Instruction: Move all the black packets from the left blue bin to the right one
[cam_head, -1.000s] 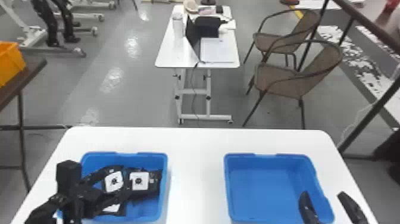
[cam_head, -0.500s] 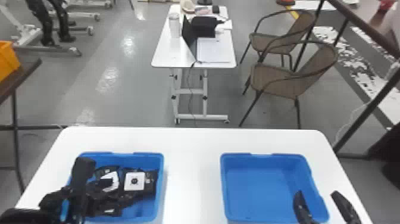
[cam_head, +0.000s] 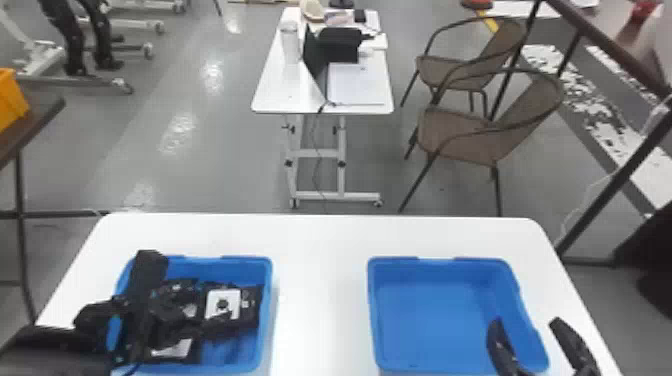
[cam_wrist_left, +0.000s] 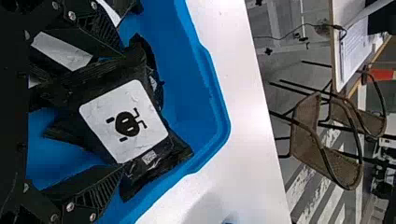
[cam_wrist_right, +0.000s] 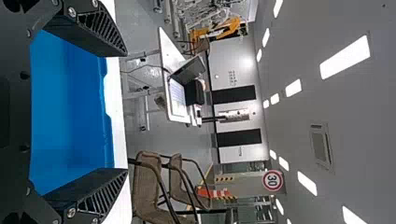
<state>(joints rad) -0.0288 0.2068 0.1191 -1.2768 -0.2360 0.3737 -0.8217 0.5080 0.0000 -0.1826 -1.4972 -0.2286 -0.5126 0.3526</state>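
Jaws are standing wide on left gripper (cam_wrist_left: 122, 111) and right gripper (cam_wrist_right: 126, 112)! A black packet (cam_wrist_left: 123, 123) is lying toward three o'clock in the left blue bin (cam_wrist_left: 187, 84), needing low centring before pinching squarely.

Packets (cam_head: 223, 305) lie in the left bin (cam_head: 220, 269), apparently overlapping; the right bin (cam_head: 430, 320) shares the table (cam_head: 320, 300).

Black packets (cam_head: 250, 305), white-labelled, crumpled, lie overlapping inside the left blue bin (cam_head: 269, 287). Right blue bin (cam_head: 430, 320) sits upright, open-topped, well apart.
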